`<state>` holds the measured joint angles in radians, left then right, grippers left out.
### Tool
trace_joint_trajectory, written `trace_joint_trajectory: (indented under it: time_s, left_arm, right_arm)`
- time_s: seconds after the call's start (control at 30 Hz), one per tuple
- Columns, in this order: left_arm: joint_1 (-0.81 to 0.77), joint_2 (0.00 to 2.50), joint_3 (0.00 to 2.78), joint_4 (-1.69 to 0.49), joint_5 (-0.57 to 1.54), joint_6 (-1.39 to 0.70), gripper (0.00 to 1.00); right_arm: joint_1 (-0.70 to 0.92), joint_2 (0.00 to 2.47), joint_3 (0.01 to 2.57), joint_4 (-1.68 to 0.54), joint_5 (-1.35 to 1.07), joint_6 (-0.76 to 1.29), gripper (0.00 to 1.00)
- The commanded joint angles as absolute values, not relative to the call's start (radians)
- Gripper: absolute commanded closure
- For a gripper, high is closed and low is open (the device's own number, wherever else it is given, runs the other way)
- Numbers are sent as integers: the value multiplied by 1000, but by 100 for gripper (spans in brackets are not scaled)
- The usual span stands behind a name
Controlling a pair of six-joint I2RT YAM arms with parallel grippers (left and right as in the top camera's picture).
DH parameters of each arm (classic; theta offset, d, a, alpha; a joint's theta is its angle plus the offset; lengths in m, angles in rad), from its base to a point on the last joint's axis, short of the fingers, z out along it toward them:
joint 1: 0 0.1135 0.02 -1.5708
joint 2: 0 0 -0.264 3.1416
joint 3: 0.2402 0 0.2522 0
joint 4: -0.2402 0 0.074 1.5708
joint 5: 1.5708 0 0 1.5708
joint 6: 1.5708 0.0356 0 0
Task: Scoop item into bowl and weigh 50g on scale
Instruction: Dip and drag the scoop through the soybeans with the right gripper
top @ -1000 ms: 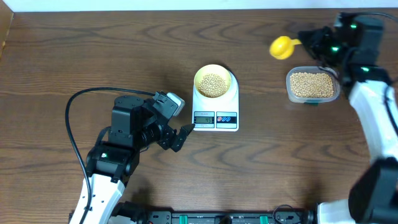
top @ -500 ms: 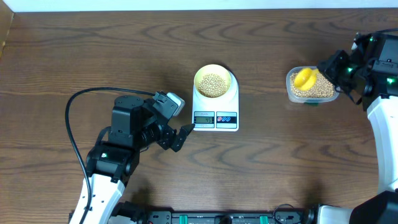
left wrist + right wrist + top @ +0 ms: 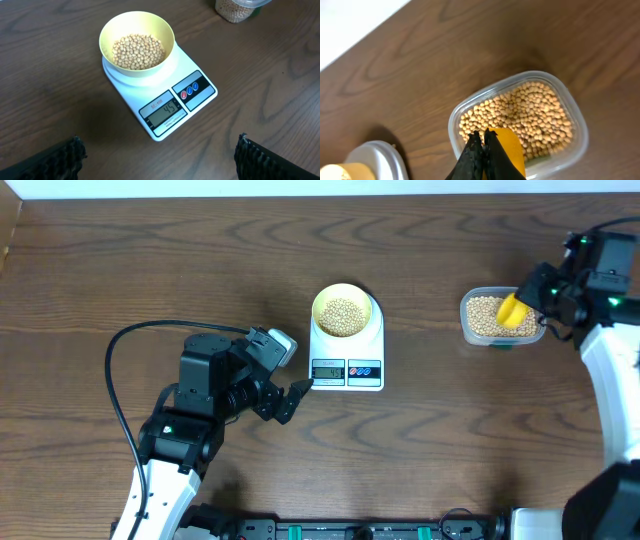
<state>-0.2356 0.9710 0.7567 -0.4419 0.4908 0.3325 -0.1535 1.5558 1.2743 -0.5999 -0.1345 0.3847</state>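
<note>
Clenching a yellow scoop (image 3: 513, 310) by its handle, the right tool (image 3: 528, 297) is recorded above a clear container (image 3: 465, 320) of beans (image 3: 535, 112).
Right wrist view: dark fingers (image 3: 472, 152) are shut on the scoop. Its cup lies directly below the tool, over the beans at the container's near side. Contact with them cannot be told.
Left tool (image 3: 292, 370): released, jaws spread wide, nothing held, set high over the tabletop (image 3: 150, 260).
Left wrist view: the scale (image 3: 197, 62) is seen just ahead of that tool, its display (image 3: 164, 111) reading 45. The bowl (image 3: 107, 27) is seated on the scale's far end, partly filled with beans.
Overhead view: the scale lies well apart from the right tool.
</note>
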Motion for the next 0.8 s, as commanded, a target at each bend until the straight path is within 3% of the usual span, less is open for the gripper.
trace_joint_trajectory:
  time_s: [0.0,0.77]
  left_arm:
    - [-230,973,748,-440,485,319,2]
    - [-230,973,748,-440,485,319,2]
  right_arm:
    - [-105,1608,1280,-556,-103,335,99]
    - [-42,1722,1279,-558,47,271,99]
